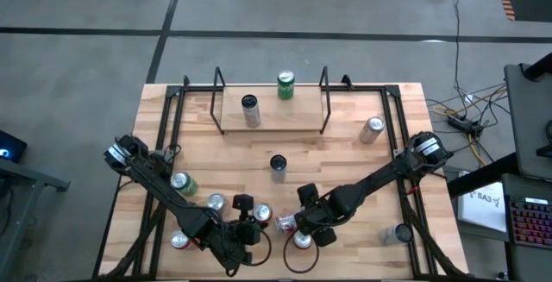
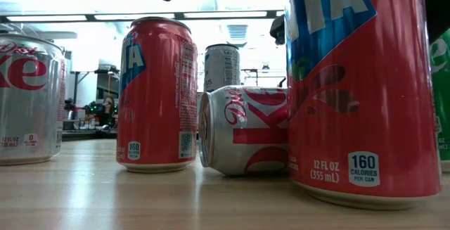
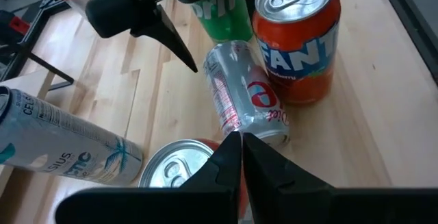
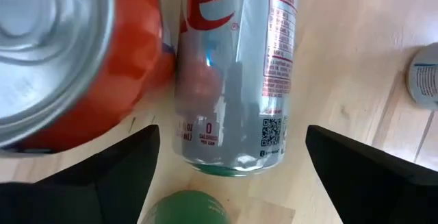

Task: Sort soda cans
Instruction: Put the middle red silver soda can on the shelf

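A silver Diet Coke soda can (image 4: 233, 80) lies on its side near the table's front edge (image 1: 285, 223). My right gripper (image 4: 231, 133) is open over it, one finger on each side and gaps between fingers and can. Red Fanta cans stand beside it (image 3: 298, 39) (image 2: 156, 93). My left gripper (image 3: 239, 138) is shut and empty, its tips just short of the lying can's end and above another red can's silver top (image 3: 178, 169). A green can (image 3: 222, 8) stands behind the lying one. In the high view the left gripper (image 1: 252, 228) faces the right gripper (image 1: 293, 222).
A black wire rack (image 1: 272, 114) at the back holds a green can (image 1: 285, 85) and a silver one (image 1: 251, 109). Other cans stand around the table: black (image 1: 278, 166), green (image 1: 183, 183), silver (image 1: 373, 128) (image 1: 398, 233), red (image 1: 179, 241). A white can (image 3: 61, 145) stands beyond the left gripper.
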